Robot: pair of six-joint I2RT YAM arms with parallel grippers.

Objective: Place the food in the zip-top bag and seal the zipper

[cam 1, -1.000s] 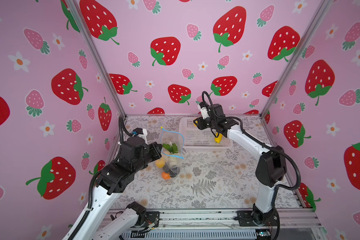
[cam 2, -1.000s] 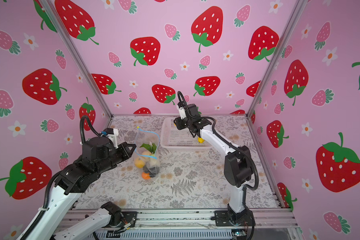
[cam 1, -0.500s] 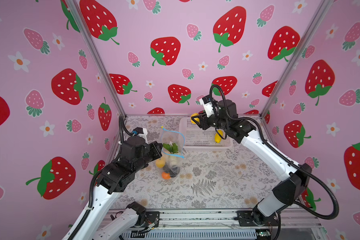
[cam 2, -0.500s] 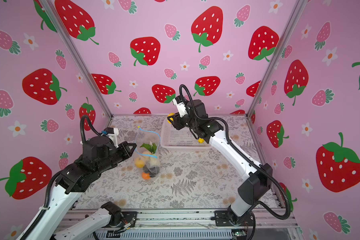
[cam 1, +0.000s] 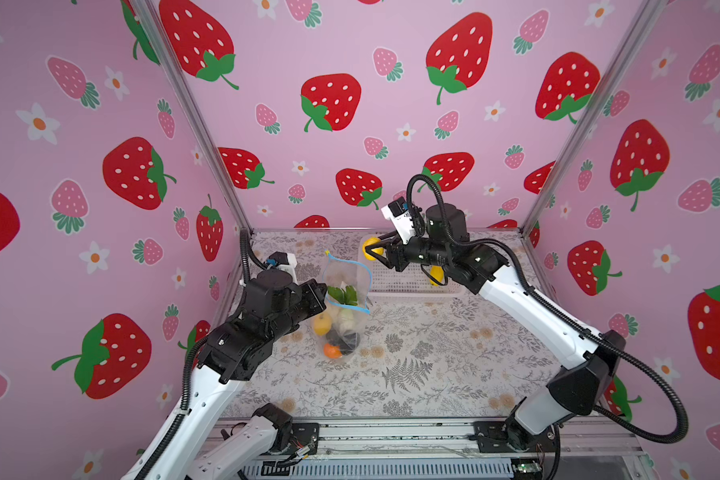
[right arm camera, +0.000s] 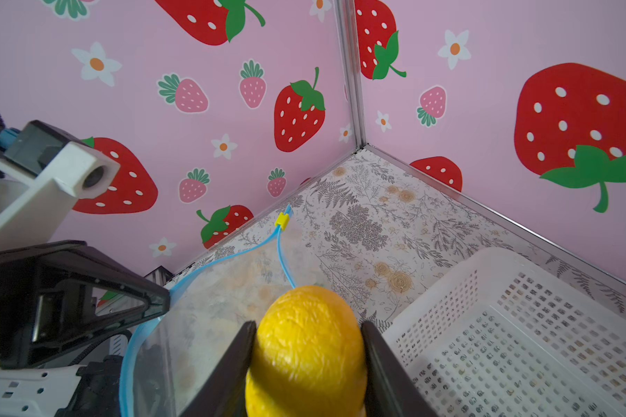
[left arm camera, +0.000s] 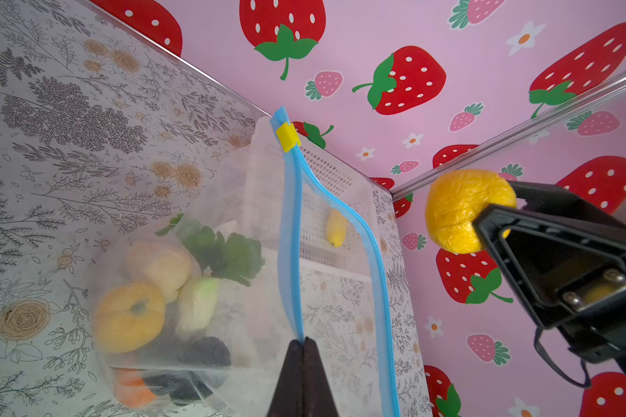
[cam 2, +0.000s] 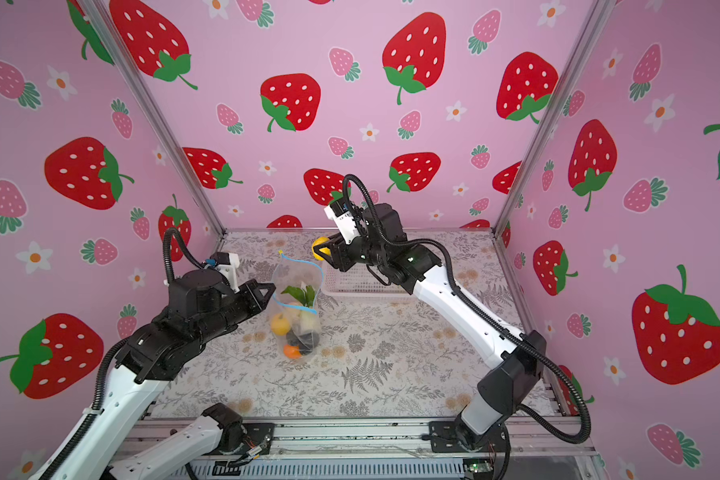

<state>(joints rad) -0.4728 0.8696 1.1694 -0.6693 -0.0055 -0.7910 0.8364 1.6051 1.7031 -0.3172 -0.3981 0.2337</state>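
Two pincers: one per arm, each closed on something.
Left pincer (left arm camera: 302, 343): the jaws are pressed fully together on one lip of the thin light-blue zipper (left arm camera: 290, 234), and the bag is held upright by that lip.
Right pincer (right arm camera: 308, 335): the jaws are set part-way apart and clamped on both sides of a round, rough-skinned yellow toy fruit (right arm camera: 306, 353), which is held in the air.
Held fruit, position: in both top views it is seen near the upper end of the bag, at a far corner of the basket.
Bag: a clear, crinkly plastic zip-top bag (cam 1: 344, 299) is placed between the two pincers. Its mouth is gaping, with the two zipper lips apart.
Tab: a small yellow tab (left arm camera: 287, 136) is seated where the lips meet.
Bagged food: a round yellow piece (left arm camera: 129, 317), a cream-white piece (left arm camera: 196, 303), green leaves (left arm camera: 225, 252), dark purple-black pieces (left arm camera: 206, 352) and an orange piece (left arm camera: 131, 391) are contained.
Basket: a white perforated plastic basket (cam 1: 408, 282) is set just beside the bag. A small yellow piece (cam 1: 435, 274) is left in it.
Surface: a pale floral-printed table (cam 1: 433, 353).
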